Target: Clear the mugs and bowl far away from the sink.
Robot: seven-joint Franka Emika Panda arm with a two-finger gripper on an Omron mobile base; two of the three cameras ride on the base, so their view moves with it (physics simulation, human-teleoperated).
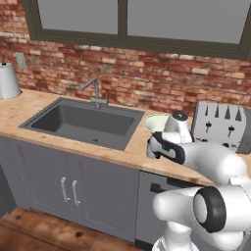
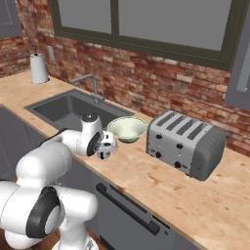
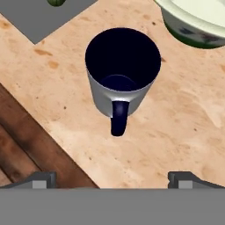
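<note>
The gripper (image 3: 112, 178) hangs over the wooden counter (image 3: 184, 132) with its fingers (image 3: 41, 179) spread wide apart, holding nothing. Directly below them stands an upright mug (image 3: 121, 72) with a dark navy inside, its handle pointing toward the fingers. Just beside the mug sits the bowl (image 2: 127, 129), between the sink (image 1: 83, 122) and the toaster (image 2: 185, 141).

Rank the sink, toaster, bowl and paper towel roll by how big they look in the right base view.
1. Sink, partly hidden by the arm.
2. Toaster, close behind it; it sits nearer the camera, so the order of these two is unsure.
3. Bowl.
4. Paper towel roll, farthest away, so likely understated.
</note>
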